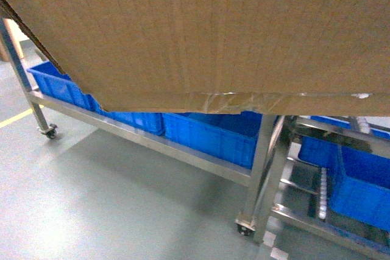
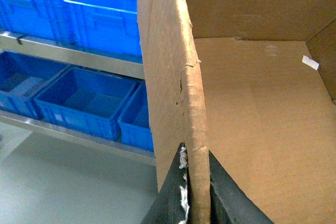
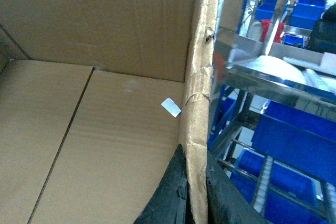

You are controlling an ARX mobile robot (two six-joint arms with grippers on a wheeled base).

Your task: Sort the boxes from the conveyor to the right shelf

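The cardboard box (image 1: pixel 207 28) fills the head view's upper half, hiding both grippers; its top and sides run off-frame.

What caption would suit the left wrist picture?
Left hand pinching the ragged wall of an empty cardboard box, blue bins shelved beyond.

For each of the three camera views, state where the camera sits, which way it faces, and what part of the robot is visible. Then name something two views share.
Head: on the robot, slanting down under the lifted cardboard box toward blue bins on a steel rack; no robot part shows.
Left wrist: on the left arm, along the box's left wall; left end effector clamps its edge.
Right wrist: on the right arm, along the right wall; right end effector clamps it.
Shared: both wrist views show the box's bare interior and a small white label.
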